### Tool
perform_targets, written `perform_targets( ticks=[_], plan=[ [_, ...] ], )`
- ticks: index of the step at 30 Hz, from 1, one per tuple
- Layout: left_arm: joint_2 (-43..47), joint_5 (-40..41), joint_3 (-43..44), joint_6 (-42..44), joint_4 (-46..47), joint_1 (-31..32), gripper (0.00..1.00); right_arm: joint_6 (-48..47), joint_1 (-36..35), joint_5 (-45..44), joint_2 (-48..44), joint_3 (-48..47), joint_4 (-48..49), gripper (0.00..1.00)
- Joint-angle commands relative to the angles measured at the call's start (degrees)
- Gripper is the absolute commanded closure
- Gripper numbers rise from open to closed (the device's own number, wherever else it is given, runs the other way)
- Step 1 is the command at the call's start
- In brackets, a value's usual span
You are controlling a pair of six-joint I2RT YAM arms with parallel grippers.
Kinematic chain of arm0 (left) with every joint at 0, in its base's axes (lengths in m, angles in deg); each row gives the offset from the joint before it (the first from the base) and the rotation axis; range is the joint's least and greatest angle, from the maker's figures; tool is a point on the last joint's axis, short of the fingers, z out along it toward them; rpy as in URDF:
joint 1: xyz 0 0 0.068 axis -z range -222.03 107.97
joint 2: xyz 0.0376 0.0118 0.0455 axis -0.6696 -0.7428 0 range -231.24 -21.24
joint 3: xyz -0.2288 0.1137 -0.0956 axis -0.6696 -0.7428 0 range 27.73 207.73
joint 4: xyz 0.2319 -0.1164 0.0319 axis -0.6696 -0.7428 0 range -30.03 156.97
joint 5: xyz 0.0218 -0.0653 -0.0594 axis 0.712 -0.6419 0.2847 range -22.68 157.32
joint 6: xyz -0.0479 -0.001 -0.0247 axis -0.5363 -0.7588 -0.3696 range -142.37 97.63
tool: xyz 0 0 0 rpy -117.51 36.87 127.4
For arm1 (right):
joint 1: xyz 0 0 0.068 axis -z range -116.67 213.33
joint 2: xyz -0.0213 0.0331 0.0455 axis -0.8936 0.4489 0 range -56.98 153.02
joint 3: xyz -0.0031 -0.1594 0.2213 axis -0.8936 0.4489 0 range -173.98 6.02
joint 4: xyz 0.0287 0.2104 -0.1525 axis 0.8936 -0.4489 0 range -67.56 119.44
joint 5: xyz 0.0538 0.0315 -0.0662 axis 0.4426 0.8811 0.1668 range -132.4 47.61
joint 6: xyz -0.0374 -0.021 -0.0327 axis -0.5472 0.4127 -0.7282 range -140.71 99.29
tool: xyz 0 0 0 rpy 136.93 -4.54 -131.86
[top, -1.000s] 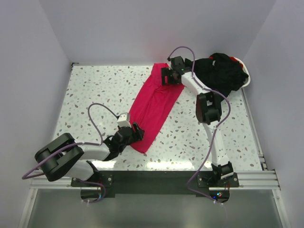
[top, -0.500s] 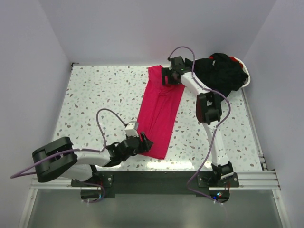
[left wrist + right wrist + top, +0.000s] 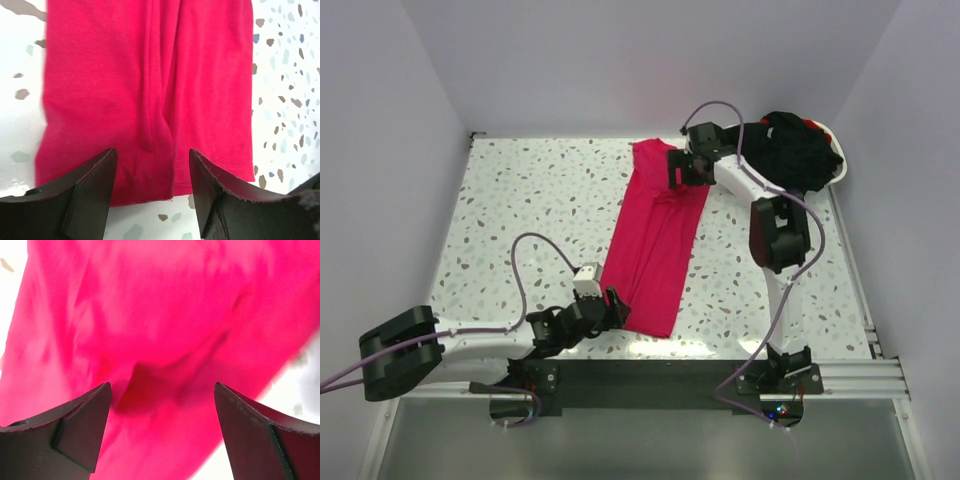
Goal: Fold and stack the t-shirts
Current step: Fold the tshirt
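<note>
- Red t-shirt [image 3: 655,240]: one item, bright pinkish-red, laid flat as a long narrow strip on the counter [image 3: 520,200]. It runs from the far edge, right of centre, down to the near edge, leaning slightly to the right at the far end. Lengthwise creases show along its middle. In the left wrist view the hem end [image 3: 150,75] lies smooth on the speckled surface.
- Black t-shirts [image 3: 785,150]: an unfolded heap at the far right corner, piled in a white basket [image 3: 837,165], well apart from the near end of the red strip.
- Left hand [image 3: 610,305]: low on the counter at the near end of the red strip. In its own view the hand [image 3: 152,152] is released, fingers [image 3: 95,190] standing apart on either side of the hem; the cloth between them lies flat and is not pinched.
- Right hand [image 3: 682,170]: at the far end of the strip, over its right edge. Its own view [image 3: 162,385] is blurred; the fingers [image 3: 80,425] are spread wide above red fabric, with nothing clamped.
- Counter: white with grey and brown speckles, enclosed by pale walls.
</note>
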Motion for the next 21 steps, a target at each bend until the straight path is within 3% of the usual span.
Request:
perform_targets(
  ticks=[1, 5, 13, 21],
  plan=[
    [2.9, 6.3, 1.0, 1.5, -5.5, 0.4, 0.36, 2.0, -0.7, 3.0, -12.6, 7.6, 6.1, 0.14],
    [5.3, 10.1, 2.3, 2.3, -11.3, 0.4, 0.35, 4.1, -3.3, 1.3, -24.2, 23.6, 10.4, 0.14],
    [4.9, 14.4, 5.9, 6.6, -16.1, -0.3, 0.21, 10.9, -14.4, -4.9, -38.0, 50.2, 15.4, 0.18],
    [3.4, 5.8, 6.2, 13.3, -12.1, -9.6, 0.2, 19.4, -25.7, -9.1, -49.2, 63.1, 11.9, 0.23]
  ],
)
